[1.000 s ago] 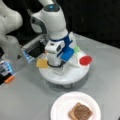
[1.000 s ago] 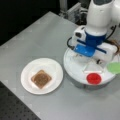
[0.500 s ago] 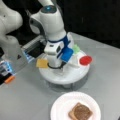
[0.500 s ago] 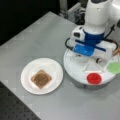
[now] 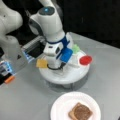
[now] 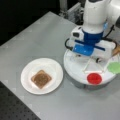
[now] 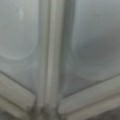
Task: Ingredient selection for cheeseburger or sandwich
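A tan toast square topped with a dark brown patty lies on the white plate. The other ingredients rest in the white round divided tray: a yellow-orange cheese square, a red disc and a green leaf piece. My gripper is lowered into the tray's middle, between the cheese and the red disc. The hand's white and blue body hides its fingers. In the wrist view only the tray's ridges show, very close.
The grey table holds the tray and the plate. The arm's white base stands at a front view's left, with a small orange object beside it. A metal frame runs behind the tray.
The arm has shifted slightly over the tray. The ingredients and the plate have not moved.
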### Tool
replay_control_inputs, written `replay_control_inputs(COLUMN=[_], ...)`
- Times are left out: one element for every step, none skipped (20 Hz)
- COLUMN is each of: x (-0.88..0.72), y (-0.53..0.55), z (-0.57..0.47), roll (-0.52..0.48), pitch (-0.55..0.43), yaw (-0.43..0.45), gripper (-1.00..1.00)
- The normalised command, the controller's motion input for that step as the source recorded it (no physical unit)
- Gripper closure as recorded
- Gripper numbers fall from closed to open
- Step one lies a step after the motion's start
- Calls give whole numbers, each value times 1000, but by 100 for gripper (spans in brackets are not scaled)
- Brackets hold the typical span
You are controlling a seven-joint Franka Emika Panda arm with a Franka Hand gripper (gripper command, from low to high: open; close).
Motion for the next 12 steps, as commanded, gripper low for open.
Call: replay_control_inputs(x=[-151, -151, -148, -147, -140, -135, -132, -131, -129, -125, -125, -122], y=[67, 57, 47, 40, 36, 35, 31, 20, 10, -2, -9, -12], z=[-498, -508, -524, -534, -549, -563, -573, -586, -600, -615, -625, -628], roll=[35, 1, -34, -42, -55, -70, -87, -119, -138, -153, -149, -187], pitch=[-100, -100, -100, -100, -99, -100, -97, -112, -127, -136, -132, -93], yaw=[140, 192, 302, 328, 369, 400, 427, 498, 536, 569, 540, 596], gripper=[-100, -100, -100, -100, -100, -100, -100, -100, -100, -100, -100, -100])
